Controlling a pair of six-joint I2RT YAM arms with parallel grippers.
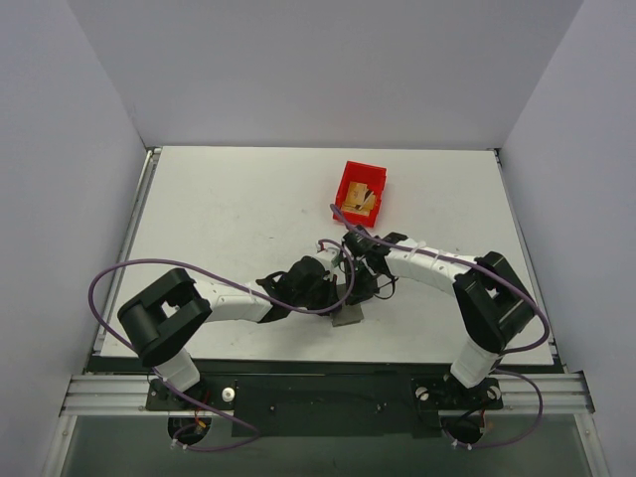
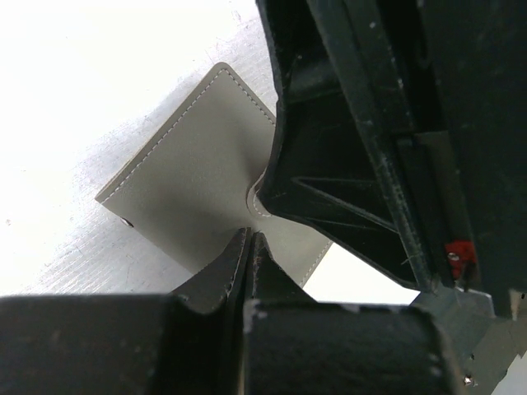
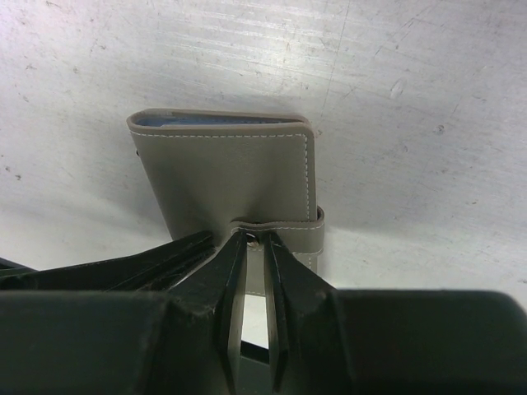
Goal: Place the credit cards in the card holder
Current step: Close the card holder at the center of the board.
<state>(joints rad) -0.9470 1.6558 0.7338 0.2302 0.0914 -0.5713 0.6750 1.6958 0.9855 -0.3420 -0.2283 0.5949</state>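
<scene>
The left arm and the right arm have white tube-like segments joined by blocky black joints. A thin purple cable loops along each. The fingers are scuffed matte black plastic, with one small red part nearby.

A grey card holder lies flat on a white table. It is turned cornerwise, with pale stitching along its edges and a small stud at its left corner. My left gripper fills the bottom of the view, its two black fingers pressed together, tips over the card holder's face. The black right gripper touches the card holder's right side, where the stitched edge curves. Its jaws are nearly closed.
</scene>
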